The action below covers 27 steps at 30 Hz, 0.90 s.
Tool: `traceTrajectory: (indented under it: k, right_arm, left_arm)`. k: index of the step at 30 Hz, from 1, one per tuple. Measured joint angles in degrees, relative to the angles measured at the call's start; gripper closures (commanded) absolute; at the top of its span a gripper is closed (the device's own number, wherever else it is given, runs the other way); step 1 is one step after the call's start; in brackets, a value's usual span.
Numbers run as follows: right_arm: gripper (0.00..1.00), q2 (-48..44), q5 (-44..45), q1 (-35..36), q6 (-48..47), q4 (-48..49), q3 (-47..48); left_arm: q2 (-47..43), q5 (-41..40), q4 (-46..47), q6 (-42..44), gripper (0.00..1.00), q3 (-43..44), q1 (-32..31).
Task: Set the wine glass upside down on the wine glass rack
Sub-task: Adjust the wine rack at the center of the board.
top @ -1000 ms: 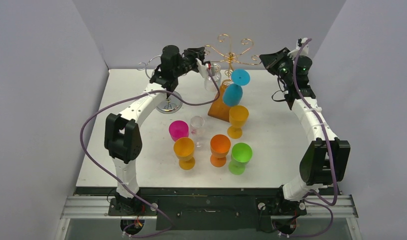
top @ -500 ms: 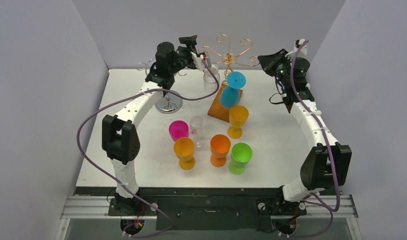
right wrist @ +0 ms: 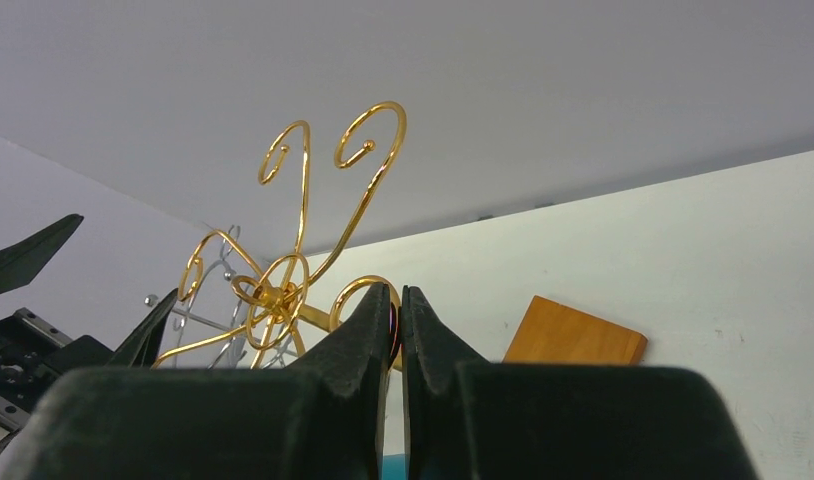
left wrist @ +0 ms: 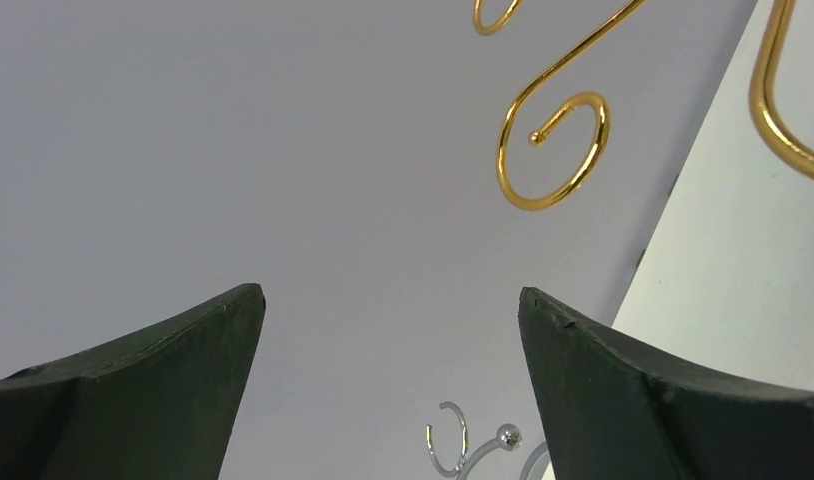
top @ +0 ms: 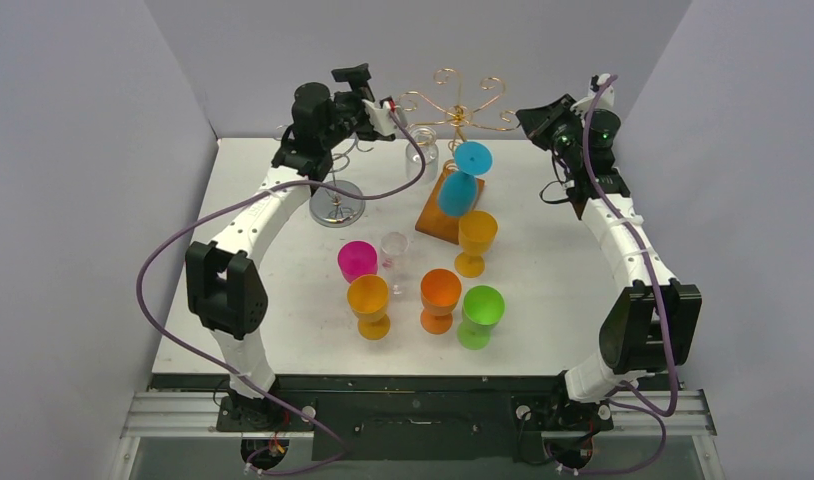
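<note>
The clear stemmed wine glass (top: 421,157) hangs bowl-down from an arm on the 9 o'clock side of the gold curled-wire rack (top: 461,103). The rack stands at 12 o'clock on the white table (top: 583,300). The left gripper (top: 369,92) is near the glass at its 10 o'clock, apart from it, with jaws spread wide and nothing between them. A blue plastic goblet (top: 461,185) hangs inverted and tilted at the rack's middle. The right gripper (right wrist: 397,300) sits at the rack's 3 o'clock, jaws pressed together against a gold curl. I can't tell whether it pinches the wire. A silver wire rack (top: 335,208) stands at the gold one's 9 o'clock.
</note>
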Motion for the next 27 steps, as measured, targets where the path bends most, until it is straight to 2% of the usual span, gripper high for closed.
traceTrajectory:
  k: [6, 11, 15, 19, 23, 27]
  right_arm:
    - [1.00, 0.9, -1.6, -1.0, 0.1, -0.6, 0.9]
    - [1.00, 1.3, -2.4, -1.3, 0.1, -1.4, 1.6]
    - [1.00, 1.6, -2.6, -1.4, 0.0, -1.6, 1.9]
    - [1.00, 1.6, -2.5, -1.4, 0.0, -2.1, 2.2]
    - [1.00, 1.6, -2.1, -1.4, -0.1, -3.6, 3.0]
    - [1.00, 1.9, -1.7, -1.8, -0.2, -5.5, 4.0]
  left_arm:
    - [-0.6, -2.8, -2.0, -3.9, 0.04, 0.5, 0.1]
    - [-0.6, -7.4, -4.1, -10.8, 0.04, 4.4, 0.3]
    - [-0.5, -10.2, -10.4, -19.9, 0.03, 14.8, 0.2]
    - [1.8, -10.9, -19.3, -30.1, 0.02, 33.2, -1.7]
    - [4.3, -11.9, -27.2, -35.0, 0.02, 48.0, -9.3]
    - [6.8, -12.4, -33.1, -39.4, 0.01, 51.4, -17.9]
